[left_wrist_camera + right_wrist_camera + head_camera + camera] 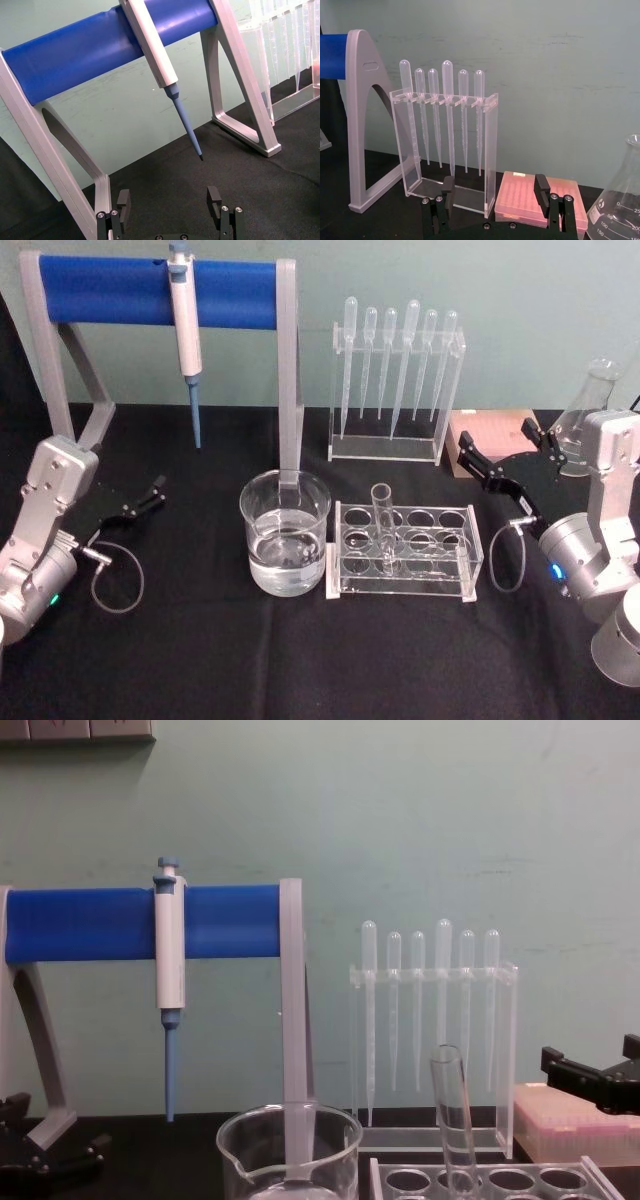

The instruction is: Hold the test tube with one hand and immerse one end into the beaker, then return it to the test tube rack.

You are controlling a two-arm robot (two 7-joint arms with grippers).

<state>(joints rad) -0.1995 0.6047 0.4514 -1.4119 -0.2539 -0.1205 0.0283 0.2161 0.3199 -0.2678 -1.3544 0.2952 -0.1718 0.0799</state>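
A black table [200,660] held a lab setup against a pale green wall. Largest was the stand with a blue bar [110,292] at the back left, with a white-and-blue pipettor [185,325] hanging from it. To its right stood a clear holder of plastic pipettes [395,380], then a pink tip box [490,440] and a glass flask [590,410] at the far right.

Nearer the robot, the beaker [285,535] sat left of centre, partly filled with clear liquid. Just beside it on the right was a clear rack [405,550] with round holes. The test tube [384,525] stood upright in a hole near the rack's left end, close to the beaker, and nothing held it.

The left gripper [140,505] rested low at the table's left side, its fingers apart and empty. The right gripper [505,455] hung at the right, near the tip box, its fingers also apart and empty, well clear of the tube.

The risks lay ahead, as a judgement. The tube was smooth glass and could slip from a weak pinch or crack under a hard one. Lifting it at an angle could drag the rack with it. The beaker stood so close that a swinging tube could strike its rim or tip liquid out. Returning it could miss the hole.
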